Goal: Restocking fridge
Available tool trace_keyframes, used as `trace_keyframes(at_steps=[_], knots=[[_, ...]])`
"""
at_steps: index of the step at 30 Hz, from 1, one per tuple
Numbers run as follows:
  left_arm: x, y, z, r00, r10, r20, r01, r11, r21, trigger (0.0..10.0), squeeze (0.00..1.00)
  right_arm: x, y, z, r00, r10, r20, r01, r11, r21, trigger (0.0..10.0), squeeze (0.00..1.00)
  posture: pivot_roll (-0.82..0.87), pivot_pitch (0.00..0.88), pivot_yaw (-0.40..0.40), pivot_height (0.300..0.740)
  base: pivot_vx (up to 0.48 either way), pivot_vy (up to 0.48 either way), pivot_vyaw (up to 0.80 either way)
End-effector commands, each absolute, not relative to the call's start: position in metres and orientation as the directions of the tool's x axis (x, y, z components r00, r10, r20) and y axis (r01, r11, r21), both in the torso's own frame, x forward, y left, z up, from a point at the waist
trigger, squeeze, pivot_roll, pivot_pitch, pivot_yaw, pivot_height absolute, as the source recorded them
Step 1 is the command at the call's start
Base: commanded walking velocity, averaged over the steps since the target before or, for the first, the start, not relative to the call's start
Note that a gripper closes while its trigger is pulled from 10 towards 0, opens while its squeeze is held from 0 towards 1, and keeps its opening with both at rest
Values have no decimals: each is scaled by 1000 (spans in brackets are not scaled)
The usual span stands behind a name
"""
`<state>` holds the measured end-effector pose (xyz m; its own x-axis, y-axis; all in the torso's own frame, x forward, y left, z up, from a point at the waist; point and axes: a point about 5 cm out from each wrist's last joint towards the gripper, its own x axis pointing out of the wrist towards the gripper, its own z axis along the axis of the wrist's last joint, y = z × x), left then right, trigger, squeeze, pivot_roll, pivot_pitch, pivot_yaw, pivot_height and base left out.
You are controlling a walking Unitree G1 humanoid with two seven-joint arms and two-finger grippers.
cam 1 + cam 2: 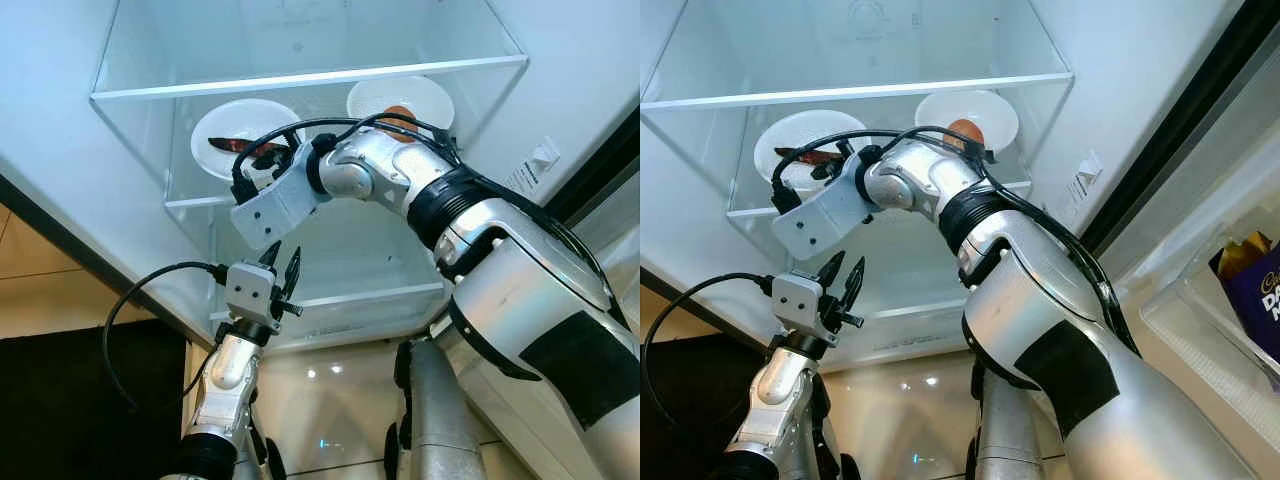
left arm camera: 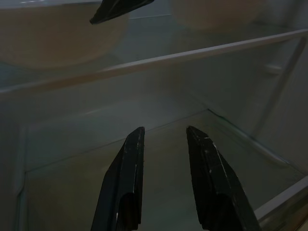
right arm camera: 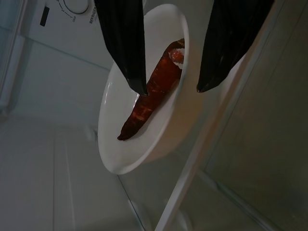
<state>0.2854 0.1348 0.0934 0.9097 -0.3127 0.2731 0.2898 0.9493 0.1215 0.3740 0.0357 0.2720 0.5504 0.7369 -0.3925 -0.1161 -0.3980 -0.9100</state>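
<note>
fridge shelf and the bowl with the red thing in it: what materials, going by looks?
Shelf: clear glass or hard plastic with a white front trim; the bowls above show straight through it. Which of the two cannot be told.

Bowl: white, smooth and glossy, probably glazed ceramic, possibly melamine; its rim shows a soft sheen.

The reddish item in it looks matt and rough, like a root vegetable. The right tool hovers open over it.

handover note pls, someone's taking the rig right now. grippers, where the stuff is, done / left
Right gripper: open, empty, reached into the fridge over the sweet potato lying in the left white bowl on the middle glass shelf.
Left gripper: open, empty, held below that shelf, pointing into the lower compartment.
Second white bowl to the right on the same shelf, holding an orange-brown item.
Done: both bowls are shelved.
Left: probably pull the right arm clear. A purple packet sits in the door bin.
</note>
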Motion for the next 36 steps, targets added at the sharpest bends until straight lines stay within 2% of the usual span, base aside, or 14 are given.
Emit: trace_keyframes(at_steps=[1,3,4,5,7,9,11,27,28,29,30,31,32,36], knots=[[284,134,89,915,-318,249,297,948,118,10000,0,372,39,273,547,738,-395,-94,-414,-905,10000,0,-1,287,-49,485,0,0,0],[284,134,88,915,-317,248,296,948,119,10000,0,373,39,273,553,735,-394,-90,-417,-904,10000,0,-2,286,-49,485,0,0,0],[284,135,88,916,-318,247,296,948,120,10000,0,374,38,273,561,728,-394,-83,-424,-902,2667,0,-2,285,-49,485,0,0,0],[284,134,88,915,-318,247,297,947,120,10000,0,374,38,273,565,726,-393,-79,-426,-901,824,0,-2,284,-51,485,0,0,0],[284,134,88,915,-318,247,297,947,120,10000,0,374,37,273,570,723,-391,-74,-428,-901,0,0,-2,285,-50,485,0,0,0],[284,134,88,915,-318,247,297,947,120,10000,0,375,37,274,572,722,-389,-73,-428,-901,0,0,-2,284,-50,485,0,0,0],[284,134,89,915,-318,249,297,947,119,10000,0,375,37,275,579,721,-381,-64,-426,-903,10000,0,0,284,-52,485,0,0,0],[283,135,89,915,-317,249,295,948,122,10000,0,376,38,274,596,706,-382,-46,-445,-894,9176,0,2,288,-54,485,0,0,0],[284,135,89,915,-317,250,295,948,121,10000,0,376,38,274,596,704,-386,-45,-450,-892,3137,0,2,288,-56,485,0,0,0],[284,135,89,915,-317,250,295,948,121,10000,0,376,37,273,599,702,-386,-43,-453,-890,2471,0,1,288,-56,485,0,0,0],[284,135,89,915,-316,250,295,948,121,10000,0,376,37,272,600,701,-386,-41,-455,-890,2471,0,1,288,-56,485,0,0,0],[284,135,89,915,-316,250,294,948,121,10000,0,377,37,272,602,700,-383,-38,-455,-890,4431,0,2,289,-56,485,0,0,0],[284,135,90,915,-316,250,294,948,121,10000,0,377,37,272,605,699,-381,-35,-455,-890,10000,0,2,288,-55,485,0,0,0],[284,135,89,915,-316,249,294,948,121,10000,0,378,35,271,611,695,-380,-29,-459,-888,10000,0,1,287,-54,485,0,0,0]])
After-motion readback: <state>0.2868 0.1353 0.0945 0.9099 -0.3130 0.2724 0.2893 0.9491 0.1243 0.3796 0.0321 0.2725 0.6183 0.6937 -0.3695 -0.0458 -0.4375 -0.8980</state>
